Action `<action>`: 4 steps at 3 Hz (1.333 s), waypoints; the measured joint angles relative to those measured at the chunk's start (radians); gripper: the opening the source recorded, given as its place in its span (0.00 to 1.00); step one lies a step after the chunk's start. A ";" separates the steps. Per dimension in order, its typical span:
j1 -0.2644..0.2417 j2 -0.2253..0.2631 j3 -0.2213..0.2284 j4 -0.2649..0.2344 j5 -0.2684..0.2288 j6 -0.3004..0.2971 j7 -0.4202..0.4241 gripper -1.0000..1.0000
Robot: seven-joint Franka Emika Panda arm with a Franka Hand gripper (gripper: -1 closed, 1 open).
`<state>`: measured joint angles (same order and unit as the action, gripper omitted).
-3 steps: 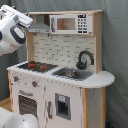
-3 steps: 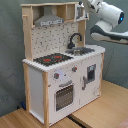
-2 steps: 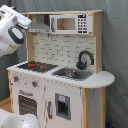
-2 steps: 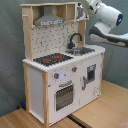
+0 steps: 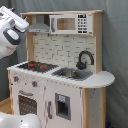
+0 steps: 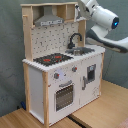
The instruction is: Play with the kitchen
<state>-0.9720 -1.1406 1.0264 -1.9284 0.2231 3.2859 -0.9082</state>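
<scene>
The kitchen (image 5: 60, 75) stands upright on a wooden tabletop (image 6: 100, 112) against a grey backdrop. We judge it stiff, bulky and too heavy to lift, so we work its small parts instead: the black faucet (image 5: 85, 59), the oven door (image 6: 64, 96) by its top handle, the knobs beside it. The arm (image 6: 102, 17) reaches in near the upper shelf; its jaws are open there, holding nothing.

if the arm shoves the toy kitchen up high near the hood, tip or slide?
Probably tips rather than slides: the kitchen is tall and narrow in the second exterior view. Its wood panels look stiff, so little flex. The rounded counter end overhangs, which may bias a tilt toward that side.
</scene>
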 joint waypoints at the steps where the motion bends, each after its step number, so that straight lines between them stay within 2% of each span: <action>1: -0.043 -0.071 -0.006 0.019 0.002 -0.062 0.103 1.00; 3: -0.111 -0.188 -0.032 0.056 0.002 -0.194 0.283 1.00; 4: -0.136 -0.232 -0.047 0.074 0.002 -0.261 0.356 1.00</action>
<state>-1.1083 -1.3725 0.9794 -1.8547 0.2249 3.0253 -0.5521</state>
